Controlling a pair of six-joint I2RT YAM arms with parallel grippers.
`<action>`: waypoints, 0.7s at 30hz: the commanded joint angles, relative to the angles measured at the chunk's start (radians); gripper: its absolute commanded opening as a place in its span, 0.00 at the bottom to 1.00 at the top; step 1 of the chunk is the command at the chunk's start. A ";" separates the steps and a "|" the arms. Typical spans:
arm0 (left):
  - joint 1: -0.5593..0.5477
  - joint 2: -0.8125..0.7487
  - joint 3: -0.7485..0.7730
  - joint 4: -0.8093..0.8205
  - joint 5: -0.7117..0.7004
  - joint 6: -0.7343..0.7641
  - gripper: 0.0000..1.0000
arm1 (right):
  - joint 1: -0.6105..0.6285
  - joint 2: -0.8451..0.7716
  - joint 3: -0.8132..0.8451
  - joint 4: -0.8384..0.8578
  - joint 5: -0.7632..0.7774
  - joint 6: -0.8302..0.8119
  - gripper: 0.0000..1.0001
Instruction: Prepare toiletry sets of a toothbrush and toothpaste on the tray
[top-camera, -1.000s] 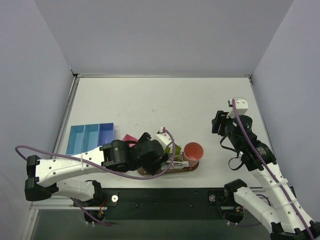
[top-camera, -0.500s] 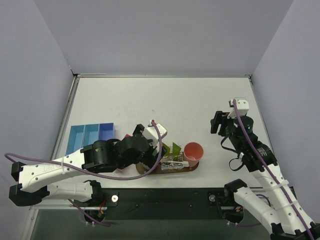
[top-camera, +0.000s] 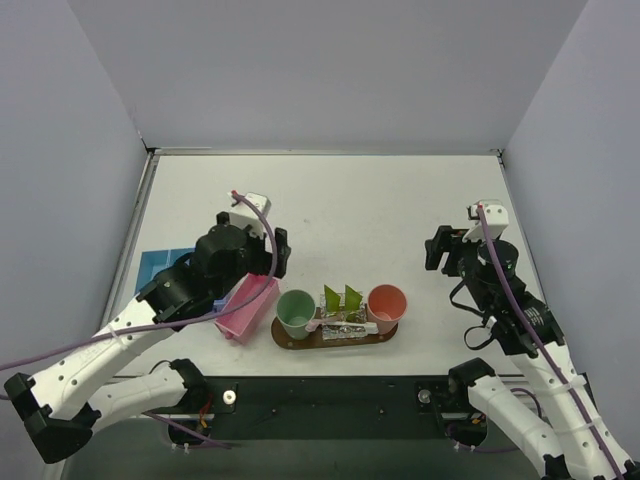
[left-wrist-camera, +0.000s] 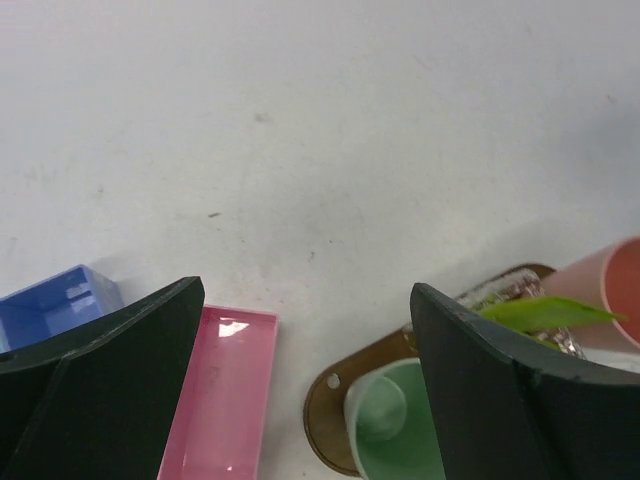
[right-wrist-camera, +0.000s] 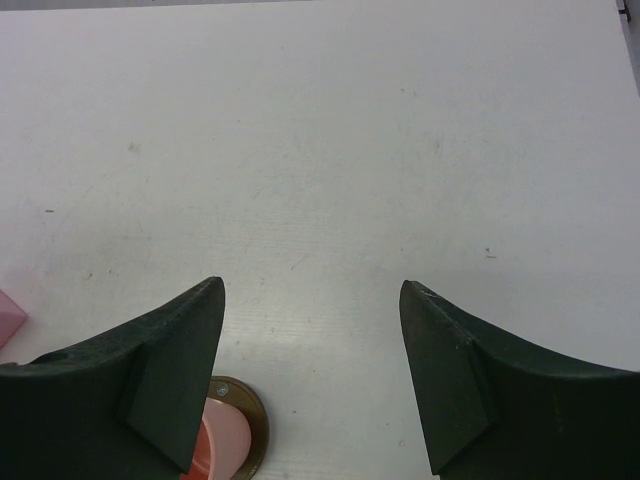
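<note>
Now the left gripper (left-wrist-camera: 305, 290) hangs with its jaws spread wide and empty above the table (top-camera: 330, 210), over the pink bin (top-camera: 248, 306) and the left end of the tray (top-camera: 300, 343). Off to the right, the right gripper (right-wrist-camera: 310, 285) is likewise parted and holds nothing. On the tray, near the table's front edge, the toothbrush (top-camera: 322, 324) lies between a green cup (top-camera: 296, 312) and a pink cup (top-camera: 387, 302).

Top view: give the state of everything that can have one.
left gripper, open, empty
right gripper, open, empty
tray, flat on table
green cup, upright on tray
pink cup, upright on tray
pink bin, open side up
</note>
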 joint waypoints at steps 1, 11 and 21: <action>0.154 -0.084 -0.023 0.137 0.018 -0.020 0.96 | -0.005 -0.043 0.029 -0.008 0.019 -0.011 0.66; 0.344 -0.222 -0.131 0.190 -0.038 0.083 0.97 | -0.004 -0.090 0.007 -0.002 0.042 -0.044 0.66; 0.344 -0.266 -0.154 0.215 -0.081 0.101 0.97 | -0.004 -0.090 -0.019 0.034 0.030 -0.049 0.66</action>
